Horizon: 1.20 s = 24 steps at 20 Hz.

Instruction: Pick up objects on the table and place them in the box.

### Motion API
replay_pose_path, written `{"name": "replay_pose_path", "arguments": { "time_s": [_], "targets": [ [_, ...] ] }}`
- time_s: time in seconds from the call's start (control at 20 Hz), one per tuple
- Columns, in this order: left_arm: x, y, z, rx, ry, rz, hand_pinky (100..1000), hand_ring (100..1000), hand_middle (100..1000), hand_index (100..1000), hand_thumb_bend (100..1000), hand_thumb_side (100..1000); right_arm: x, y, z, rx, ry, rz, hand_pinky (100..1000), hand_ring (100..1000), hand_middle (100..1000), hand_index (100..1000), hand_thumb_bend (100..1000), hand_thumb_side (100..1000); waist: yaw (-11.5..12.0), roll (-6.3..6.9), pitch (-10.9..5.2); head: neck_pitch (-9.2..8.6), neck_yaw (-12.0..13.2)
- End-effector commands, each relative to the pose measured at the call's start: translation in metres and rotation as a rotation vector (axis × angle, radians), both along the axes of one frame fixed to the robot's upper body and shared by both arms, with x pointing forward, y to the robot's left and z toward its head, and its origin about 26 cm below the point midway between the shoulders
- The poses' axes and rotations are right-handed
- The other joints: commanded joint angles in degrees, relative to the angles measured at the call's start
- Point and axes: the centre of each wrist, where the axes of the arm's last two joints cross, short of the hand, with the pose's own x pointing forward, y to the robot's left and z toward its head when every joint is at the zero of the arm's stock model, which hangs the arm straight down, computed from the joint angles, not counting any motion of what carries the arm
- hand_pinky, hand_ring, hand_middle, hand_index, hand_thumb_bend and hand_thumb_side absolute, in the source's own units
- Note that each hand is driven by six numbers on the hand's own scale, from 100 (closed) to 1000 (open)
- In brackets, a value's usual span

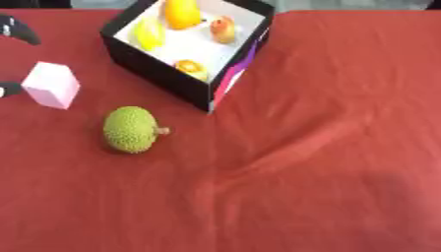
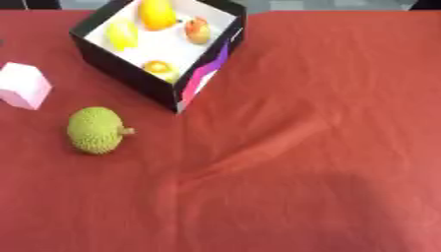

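A black box [image 1: 155,73] with a white inside stands at the upper left and holds several yellow and orange fruits [image 1: 182,14]. In front of it a green bumpy fruit [image 1: 131,129] with a short stem lies on the red cloth. A pink block [image 1: 50,84] stands near the left edge. Only two dark parts of my left hand [image 1: 17,29] show at that edge, one above the block and one beside its left side. They are spread apart and not closed on the block. My right hand is in neither view.
The red tablecloth [image 2: 327,123] has a crease running diagonally from the middle up toward the right. A purple and pink pattern [image 1: 233,74] marks the box's right wall. A faint shadow lies at the lower right.
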Motion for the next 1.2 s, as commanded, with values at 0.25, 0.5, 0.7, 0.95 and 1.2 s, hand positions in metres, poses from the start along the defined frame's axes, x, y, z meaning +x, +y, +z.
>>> {"name": "replay_pose_path", "arguments": {
  "time_s": [0.25,0.5,0.7,0.95,1.2],
  "targets": [
    [-0.004,0.008,0.019,0.27,0.133,-0.163,942,918,819,907,352,356,0.002,0.001,0.008,-0.009,-0.016,0.017,1000,870,762,815,100,505,-0.65,0.4,-0.14,-1.51,1.05],
    [-0.005,0.015,0.016,0.296,0.181,-0.134,965,935,828,921,301,560,0.003,0.003,0.008,-0.003,-0.017,0.015,1000,866,753,813,100,501,-1.32,0.69,0.48,-1.84,1.66],
    [-0.006,0.015,0.019,0.29,0.171,-0.134,974,946,835,927,286,562,0.004,0.005,0.008,0.0,-0.006,0.012,1000,863,749,811,100,504,-1.52,0.9,0.9,-1.97,2.1],
    [-0.006,0.02,0.017,0.305,0.195,-0.111,999,964,855,944,294,740,0.005,0.007,0.008,0.002,0.002,0.009,1000,858,745,807,100,503,-2.19,1.03,1.4,-2.42,2.64],
    [-0.017,0.016,0.024,0.326,0.178,-0.137,1000,973,870,948,364,390,0.004,0.009,0.006,-0.001,0.018,0.0,1000,853,740,804,100,503,-2.44,1.38,1.74,-2.14,2.63]
  ]
}}
